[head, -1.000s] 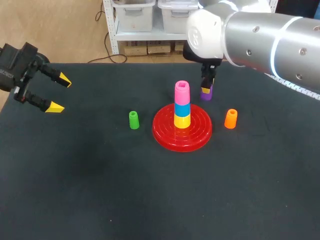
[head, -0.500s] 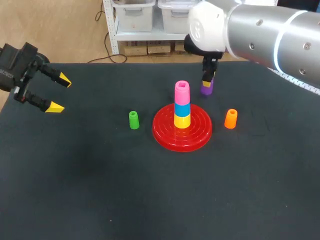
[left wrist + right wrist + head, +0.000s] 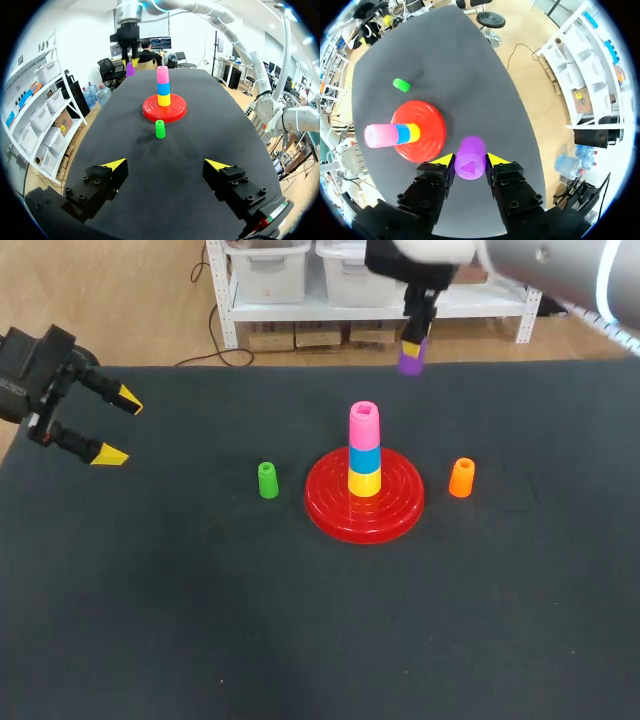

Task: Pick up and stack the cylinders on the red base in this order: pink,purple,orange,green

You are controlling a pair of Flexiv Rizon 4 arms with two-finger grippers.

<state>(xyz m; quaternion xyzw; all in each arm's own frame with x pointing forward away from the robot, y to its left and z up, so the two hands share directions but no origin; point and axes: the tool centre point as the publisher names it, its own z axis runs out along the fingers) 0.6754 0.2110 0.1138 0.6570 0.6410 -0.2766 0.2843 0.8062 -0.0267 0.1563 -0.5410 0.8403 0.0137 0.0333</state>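
Note:
My right gripper (image 3: 411, 348) (image 3: 469, 159) is shut on the purple cylinder (image 3: 410, 362) (image 3: 470, 157) and holds it high in the air, behind the stack. The red base (image 3: 403, 510) (image 3: 429, 134) (image 3: 176, 107) carries a yellow, a blue and a pink cylinder (image 3: 364, 425) (image 3: 378, 135) (image 3: 162, 74) on top. A green cylinder (image 3: 268, 480) (image 3: 160, 129) (image 3: 401, 85) stands left of the base, an orange one (image 3: 461, 477) right of it. My left gripper (image 3: 112, 424) (image 3: 166, 164) hangs open at the table's far left, nothing between its fingers.
The dark table (image 3: 300, 620) stretches bare in front of the base. A tiny pink speck (image 3: 223, 681) lies near the front edge.
My right gripper has lifted the purple cylinder off the table, up and away behind the stack. The left arm has not moved.

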